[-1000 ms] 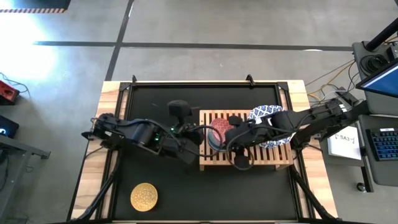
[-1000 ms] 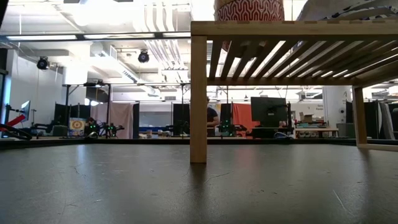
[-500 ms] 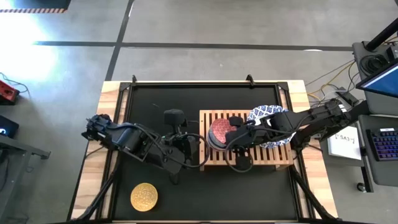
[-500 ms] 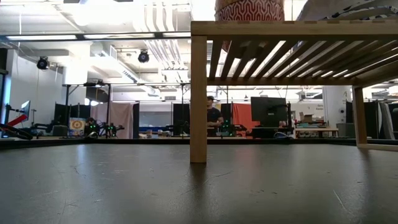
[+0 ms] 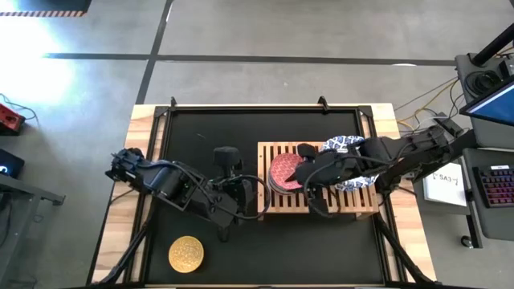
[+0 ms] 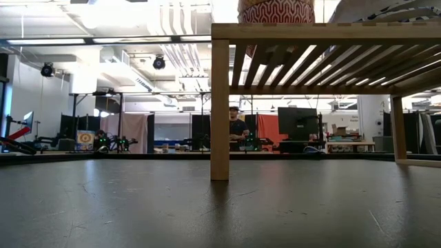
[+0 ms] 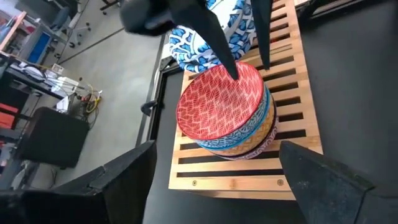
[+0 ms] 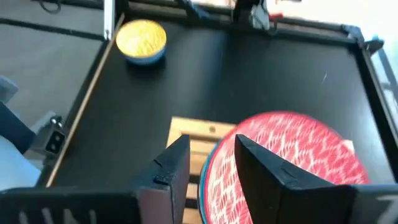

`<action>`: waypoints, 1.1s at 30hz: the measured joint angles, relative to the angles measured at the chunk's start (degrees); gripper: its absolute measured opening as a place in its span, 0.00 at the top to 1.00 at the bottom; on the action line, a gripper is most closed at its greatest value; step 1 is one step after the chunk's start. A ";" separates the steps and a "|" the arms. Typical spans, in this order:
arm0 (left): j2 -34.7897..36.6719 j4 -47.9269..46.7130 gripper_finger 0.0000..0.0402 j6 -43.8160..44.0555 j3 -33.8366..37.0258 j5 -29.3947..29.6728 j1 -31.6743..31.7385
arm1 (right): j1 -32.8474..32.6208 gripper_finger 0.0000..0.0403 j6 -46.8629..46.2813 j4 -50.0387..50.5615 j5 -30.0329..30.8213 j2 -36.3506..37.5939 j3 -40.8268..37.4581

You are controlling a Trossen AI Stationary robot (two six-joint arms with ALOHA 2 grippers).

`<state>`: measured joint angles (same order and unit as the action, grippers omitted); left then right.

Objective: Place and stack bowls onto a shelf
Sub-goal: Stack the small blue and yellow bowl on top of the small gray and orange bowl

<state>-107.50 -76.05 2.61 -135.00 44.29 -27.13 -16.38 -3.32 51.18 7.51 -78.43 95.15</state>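
Observation:
A red patterned bowl tops a stack of small bowls on the left part of the slatted wooden shelf. Beside it on the shelf, half under my right arm, are white bowls with blue rims. A yellow bowl stands on the mat near the front left. My right gripper hangs open over the red bowl, one finger inside its far rim and one outside. My left gripper is wide open just left of the shelf, with nothing between its fingers. My right gripper's fingers come from above, slanting down, and stand on either side of the red bowl's rim with a gap showing. Whether the inner fingertip touches the bowl's inside I cannot tell. The bowl sits level on the stack.
The shelf's front leg stands on the black mat, which has a raised frame around it. Open mat lies left of and in front of the shelf. A person stands in the room far behind the table.
My left arm has drawn back a little from the shelf toward the table's near left. My right arm has shifted slightly over the stack, so more of the red bowl shows from above. The red bowl has settled onto the stack; the other bowls and the shelf have not moved.

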 joint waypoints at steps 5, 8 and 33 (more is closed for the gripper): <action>0.00 -1.65 0.20 2.28 0.00 0.04 -0.95 | 0.00 0.67 0.38 1.01 0.00 0.00 3.56; 0.00 -4.12 0.20 5.38 0.00 -0.06 -1.76 | -0.20 0.65 0.36 1.36 -0.03 0.00 4.97; 1.34 -13.91 0.20 36.50 24.69 -26.13 -6.34 | -5.25 0.62 -16.49 8.61 -15.00 -0.42 6.89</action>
<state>-106.16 -89.96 39.11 -110.31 18.16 -33.47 -21.63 -19.82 59.79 -7.50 -78.85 102.04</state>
